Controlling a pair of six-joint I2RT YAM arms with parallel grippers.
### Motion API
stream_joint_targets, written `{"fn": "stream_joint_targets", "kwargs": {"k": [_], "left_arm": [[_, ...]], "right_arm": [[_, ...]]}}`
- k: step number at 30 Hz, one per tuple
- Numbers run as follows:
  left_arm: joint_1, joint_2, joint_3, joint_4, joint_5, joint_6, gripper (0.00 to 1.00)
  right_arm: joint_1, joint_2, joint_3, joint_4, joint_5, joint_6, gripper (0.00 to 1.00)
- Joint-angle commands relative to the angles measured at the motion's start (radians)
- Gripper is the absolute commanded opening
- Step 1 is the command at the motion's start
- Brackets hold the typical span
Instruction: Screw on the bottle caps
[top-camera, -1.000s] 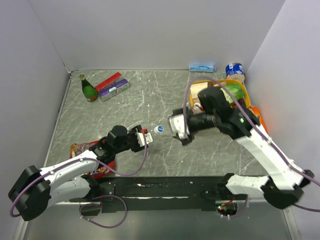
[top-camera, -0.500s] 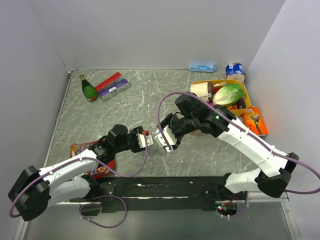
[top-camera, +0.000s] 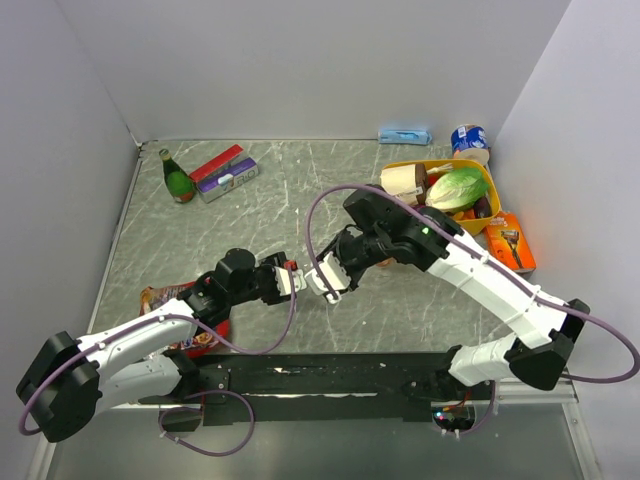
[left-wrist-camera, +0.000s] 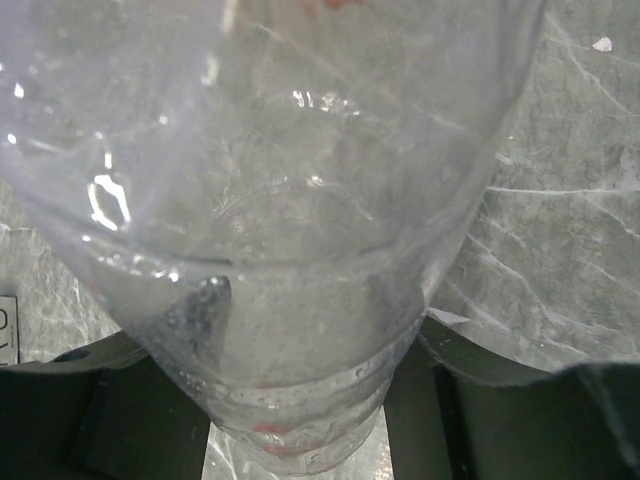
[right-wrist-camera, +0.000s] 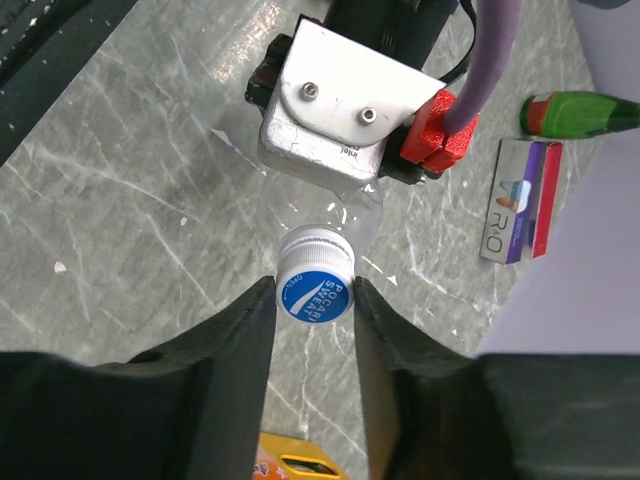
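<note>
The blue cap (right-wrist-camera: 316, 296) sits on the bottle (left-wrist-camera: 290, 250) mouth, mid-table.
The right gripper (right-wrist-camera: 314, 292) pinches the blue cap from both sides, while the left gripper (left-wrist-camera: 295, 400) grips the bottle's clear body. A second ago the right gripper hung a little apart from it.

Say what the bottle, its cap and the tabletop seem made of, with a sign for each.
Bottle: clear glossy plastic, probably; see-through, with highlights. Cap: opaque plastic, seemingly; white rim, printed blue top. Tabletop: grey marble-look, white veins; stone or laminate, unclear.
</note>
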Motion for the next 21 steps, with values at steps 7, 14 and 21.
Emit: {"fn": "stream_joint_targets", "kwargs": {"k": [7,14,21], "left_arm": [[0.003,-0.008,0.018,0.219,-0.136,-0.125,0.01],[0.0,0.093,0.096,0.404,-0.582,-0.157,0.01],[0.0,0.178,0.116,0.448,-0.672,-0.007,0.01]], "right_arm": [[-0.065,0.148,0.185,0.038,-0.005,0.377,0.0],[-0.301,0.512,0.519,-0.17,-0.268,1.246,0.0],[-0.331,0.538,0.423,-0.082,-0.39,1.55,0.0]]}}
